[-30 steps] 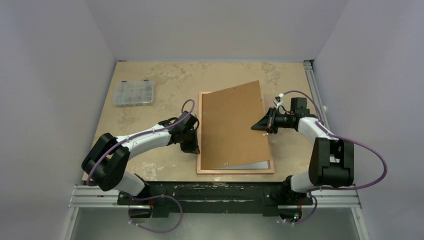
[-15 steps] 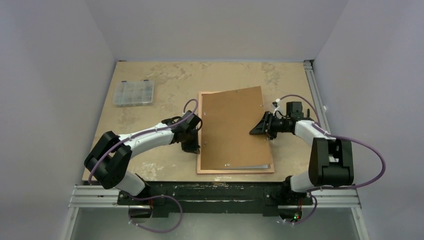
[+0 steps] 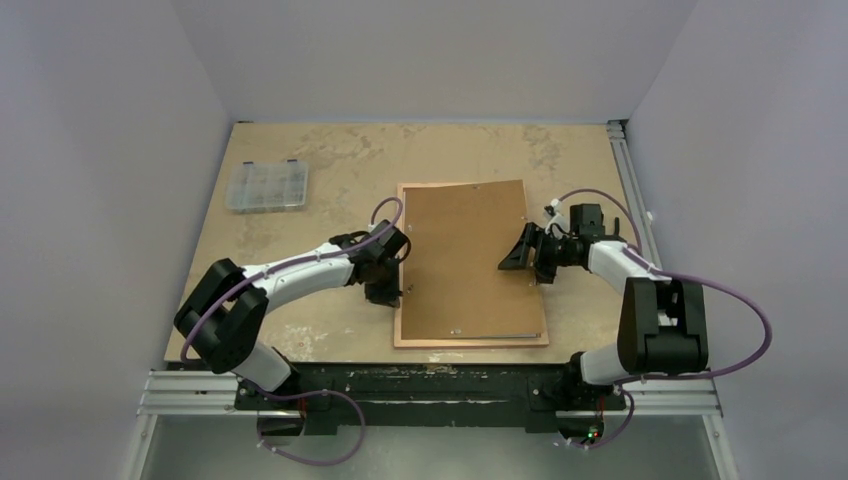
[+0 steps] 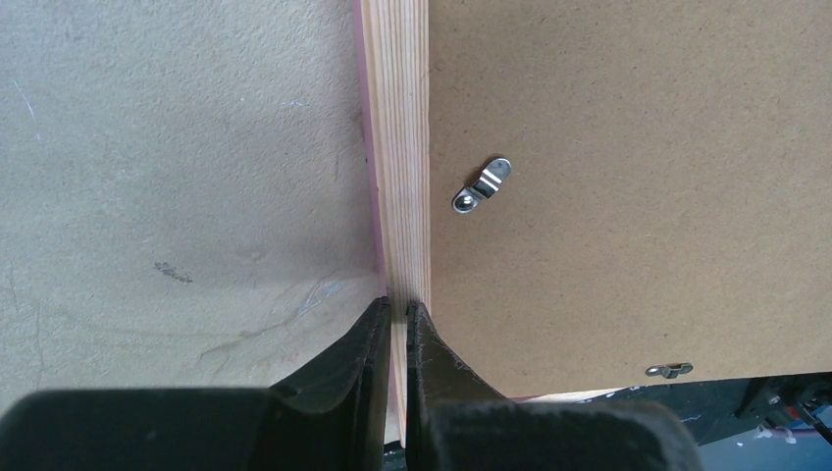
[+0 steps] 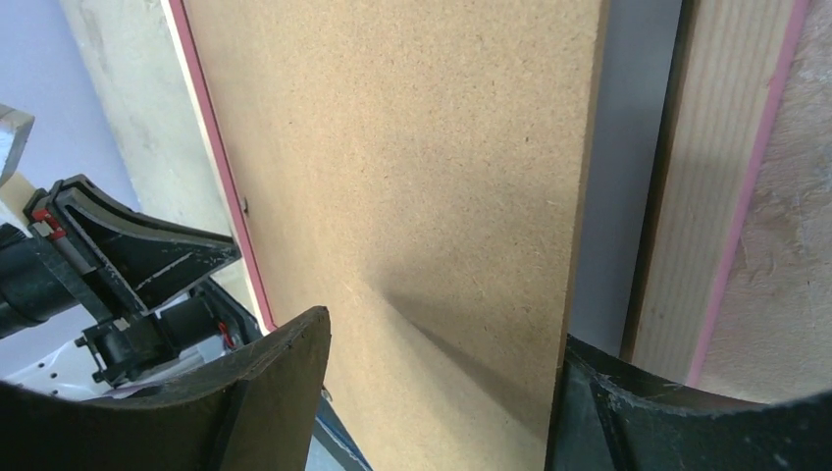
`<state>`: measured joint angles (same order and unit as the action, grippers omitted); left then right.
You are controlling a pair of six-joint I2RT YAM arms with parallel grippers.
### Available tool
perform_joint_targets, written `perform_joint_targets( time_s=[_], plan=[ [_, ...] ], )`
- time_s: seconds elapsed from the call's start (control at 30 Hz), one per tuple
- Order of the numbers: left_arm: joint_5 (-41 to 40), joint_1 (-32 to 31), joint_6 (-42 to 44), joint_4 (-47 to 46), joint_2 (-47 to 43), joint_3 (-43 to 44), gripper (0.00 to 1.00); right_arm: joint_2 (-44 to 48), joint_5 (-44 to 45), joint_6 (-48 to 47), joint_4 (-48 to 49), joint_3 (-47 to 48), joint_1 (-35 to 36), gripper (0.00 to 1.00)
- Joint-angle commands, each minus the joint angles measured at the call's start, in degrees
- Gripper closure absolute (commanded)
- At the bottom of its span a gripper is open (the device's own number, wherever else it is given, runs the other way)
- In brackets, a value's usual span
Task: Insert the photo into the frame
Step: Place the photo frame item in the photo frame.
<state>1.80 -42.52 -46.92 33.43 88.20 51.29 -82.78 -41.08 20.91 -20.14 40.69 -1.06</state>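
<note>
The frame (image 3: 470, 341) lies flat on the table, pinkish wood with the brown backing board (image 3: 465, 260) lying in it. The photo is hidden. My left gripper (image 3: 388, 293) is shut, its tips (image 4: 396, 306) resting at the frame's left rail (image 4: 397, 147) beside the board (image 4: 628, 196). My right gripper (image 3: 522, 258) is open over the board's right side. In the right wrist view its fingers (image 5: 443, 329) straddle the board's edge (image 5: 412, 177), gripping nothing. A grey strip (image 5: 633, 167) shows between that edge and the frame's right rail (image 5: 716, 177).
A clear plastic compartment box (image 3: 266, 186) sits at the table's back left. Small metal turn clips (image 4: 483, 186) are fixed to the backing board. A metal rail (image 3: 628, 170) runs along the table's right edge, and walls close three sides.
My right gripper has opened and let go of the backing board. The board, tilted and skewed before, now lies flatter but still slightly skewed in the frame. My left gripper stayed in place at the rail.
</note>
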Motion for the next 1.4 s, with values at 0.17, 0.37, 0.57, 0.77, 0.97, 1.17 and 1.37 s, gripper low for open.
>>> perform_joint_targets(
  time_s=[0.17,0.37,0.57,0.77,0.97,1.17,1.37],
  plan=[
    [-8.17,-1.07,0.99,2.01,5.83,-2.43,0.95,-2.13,1.71,-2.77,0.28,2.71,4.06,0.32],
    [-8.83,-1.25,1.11,2.87,6.60,-1.77,0.95,-1.02,6.92,-3.87,-2.26,4.23,5.98,0.30],
    [-9.89,-1.42,1.13,4.11,7.41,-0.87,0.95,0.19,13.32,-4.11,-4.29,6.23,8.31,0.28],
    [-10.96,-1.56,1.12,5.08,7.88,-0.55,0.95,0.41,19.68,-4.42,-6.05,7.98,11.29,0.27],
    [-12.07,-1.60,1.24,6.62,7.46,0.33,0.95,2.27,26.08,-5.41,-8.93,9.69,12.64,0.26],
    [-12.87,-1.60,1.77,7.68,7.76,1.42,0.95,4.21,27.26,-5.44,-9.61,10.04,13.27,0.25],
    [-12.76,-1.69,1.67,7.33,8.35,0.95,0.95,3.03,32.08,-6.63,-10.88,9.72,14.13,0.24]
  ],
)
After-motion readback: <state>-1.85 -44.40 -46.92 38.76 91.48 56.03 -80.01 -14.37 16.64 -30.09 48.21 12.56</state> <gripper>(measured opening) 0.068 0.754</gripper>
